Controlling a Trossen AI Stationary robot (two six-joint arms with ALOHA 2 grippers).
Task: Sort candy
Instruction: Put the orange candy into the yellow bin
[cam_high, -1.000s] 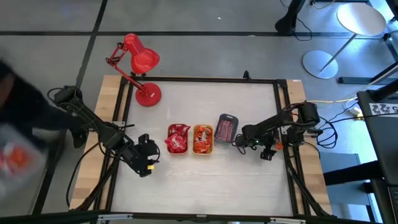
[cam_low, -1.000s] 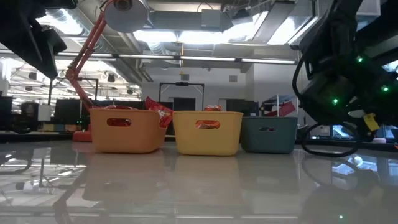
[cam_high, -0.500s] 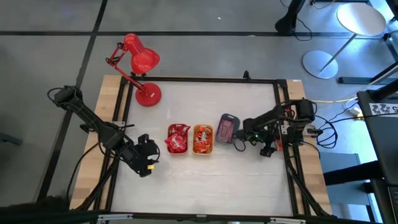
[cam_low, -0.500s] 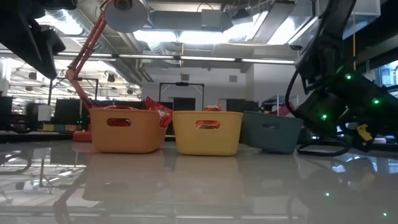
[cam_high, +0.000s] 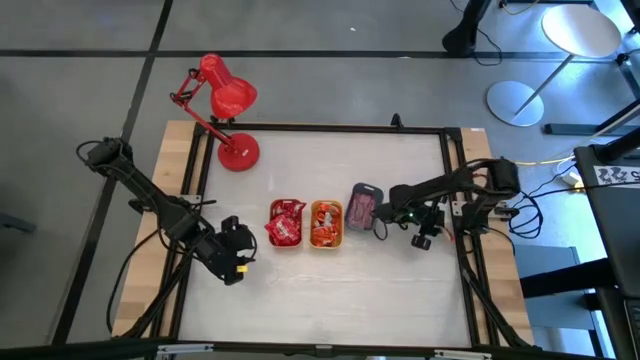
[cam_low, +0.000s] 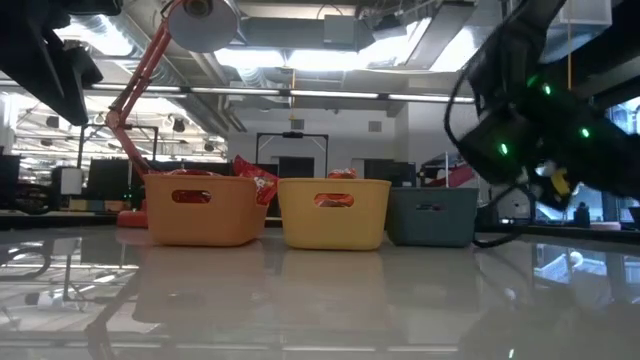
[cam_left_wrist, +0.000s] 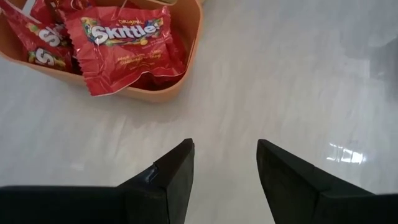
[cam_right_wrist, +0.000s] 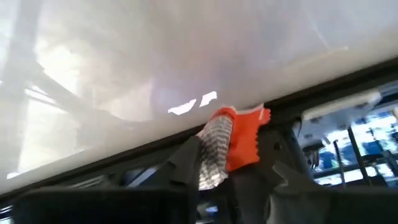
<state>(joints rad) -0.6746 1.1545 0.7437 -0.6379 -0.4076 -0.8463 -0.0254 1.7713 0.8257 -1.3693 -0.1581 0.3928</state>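
Three small trays stand in a row mid-table: an orange one (cam_high: 286, 247) and a yellow one (cam_high: 327, 247) holding red and orange-red candy, and a grey one (cam_high: 366, 187) with pink candy. My right gripper (cam_high: 383, 224) is just right of the grey tray, shut on one orange-red candy (cam_right_wrist: 244, 140). My left gripper (cam_left_wrist: 224, 146) hovers open over bare table, near the orange tray (cam_left_wrist: 194, 37), where a red candy packet (cam_left_wrist: 124, 46) lies on others. My right gripper pinches the orange-red candy between its two fingers (cam_right_wrist: 189, 163). The wrapper's crimped end (cam_right_wrist: 256, 118) and a grey striped side (cam_right_wrist: 214, 149) stick out past the fingertips. The arm reaches in from the table's right side.
A red desk lamp (cam_high: 225, 105) stands at the far left corner. A black frame (cam_high: 452, 200) borders the white table top. There is bare table near the front edge and behind the trays.
My right arm has risen from close above the table and drawn a little toward the grey tray. The grey tray shifted slightly half a second ago and stands again about where it was. My left arm has kept still.
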